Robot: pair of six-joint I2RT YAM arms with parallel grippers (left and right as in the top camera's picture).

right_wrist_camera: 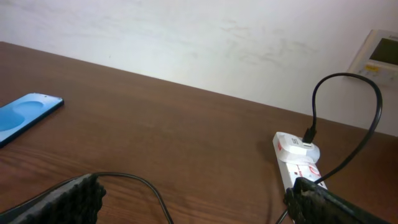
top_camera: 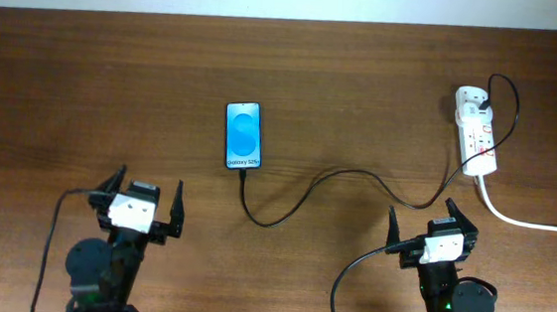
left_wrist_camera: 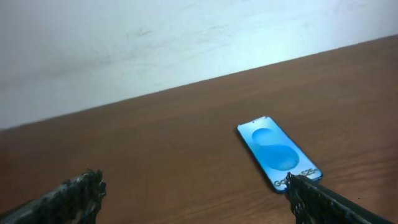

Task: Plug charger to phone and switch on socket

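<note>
The phone (top_camera: 243, 135) lies flat mid-table, blue screen up; it also shows in the left wrist view (left_wrist_camera: 278, 151) and at the left edge of the right wrist view (right_wrist_camera: 25, 114). The charger cable (top_camera: 316, 184) runs from the phone's near end across the table to an adapter in the white socket strip (top_camera: 477, 130), also seen in the right wrist view (right_wrist_camera: 297, 158). The plug tip sits at the phone's near edge. My left gripper (top_camera: 144, 197) is open and empty, near and left of the phone. My right gripper (top_camera: 433, 221) is open and empty, near the strip.
The strip's thick white cord (top_camera: 532, 223) runs off to the right edge. A white wall borders the far table edge. A wall panel (right_wrist_camera: 380, 53) shows at the right in the right wrist view.
</note>
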